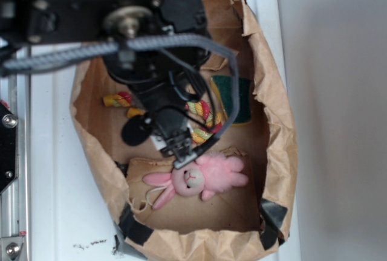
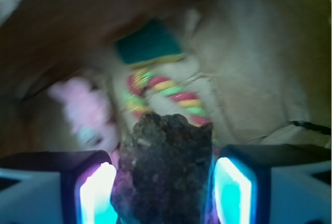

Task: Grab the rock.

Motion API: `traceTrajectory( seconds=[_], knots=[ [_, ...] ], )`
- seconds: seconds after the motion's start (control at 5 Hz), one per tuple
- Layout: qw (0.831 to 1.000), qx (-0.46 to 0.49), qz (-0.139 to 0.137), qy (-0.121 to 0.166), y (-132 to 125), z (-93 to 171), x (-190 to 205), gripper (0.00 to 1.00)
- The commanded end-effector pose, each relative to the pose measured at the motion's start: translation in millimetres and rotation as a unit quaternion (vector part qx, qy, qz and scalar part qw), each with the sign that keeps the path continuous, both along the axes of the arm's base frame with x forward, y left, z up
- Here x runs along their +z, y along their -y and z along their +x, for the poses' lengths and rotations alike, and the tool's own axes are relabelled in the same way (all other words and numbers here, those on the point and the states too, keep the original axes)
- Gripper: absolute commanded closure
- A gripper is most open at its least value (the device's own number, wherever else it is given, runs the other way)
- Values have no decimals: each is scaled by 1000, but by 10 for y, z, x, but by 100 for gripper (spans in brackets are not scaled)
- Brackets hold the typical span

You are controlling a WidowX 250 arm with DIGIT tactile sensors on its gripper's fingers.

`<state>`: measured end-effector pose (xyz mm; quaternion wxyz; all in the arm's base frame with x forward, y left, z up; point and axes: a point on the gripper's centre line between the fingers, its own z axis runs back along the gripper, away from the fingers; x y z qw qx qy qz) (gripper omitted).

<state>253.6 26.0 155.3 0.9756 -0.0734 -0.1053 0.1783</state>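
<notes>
jaws: in the wrist view we see them closed in on the rock (image 2: 165, 169), one lit pad (image 2: 96, 195) on each side, both against the stone
gripper (image 2: 163, 193): holding the rock; in the exterior view the gripper (image 1: 179, 151) sits low inside the bag, right above the pink bunny's head
rock: dark, rough, mottled; clamped between the pads, filling the gap; we can't see it in the exterior view, the arm hides it
landmark: brown paper bag (image 1: 275, 110), open top, rolled rim, dark tape at the lower corners
bag contents: pink plush bunny (image 1: 199, 179), rope toy (image 1: 202, 116), green sponge (image 1: 236, 95)
bunny: on the bag floor near the taped end, lying flat, ears spread
rope toy: striped red, yellow, green; mid bag, partly under the arm; a second knotted end (image 1: 118, 99) shows by the bag's left wall
sponge: green with yellow edge, by the bag's right wall, just beside the rope
wrist view: sponge (image 2: 148, 42), rope (image 2: 171, 94), bunny (image 2: 85, 110) all blurred, beyond the rock
bag surroundings: white surface (image 1: 54, 170) under the bag
</notes>
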Motion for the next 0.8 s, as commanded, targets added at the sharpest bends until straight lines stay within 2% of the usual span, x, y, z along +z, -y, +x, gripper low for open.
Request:
traceTrajectory(
  seconds=[0.0,0.4,0.6],
  knots=[
    [989,-128,-27,70,-103,105,487,100],
    [987,-141,-12,71,-214,377,421,100],
    [986,-145,-3,79,-211,255,343,100]
  ],
)
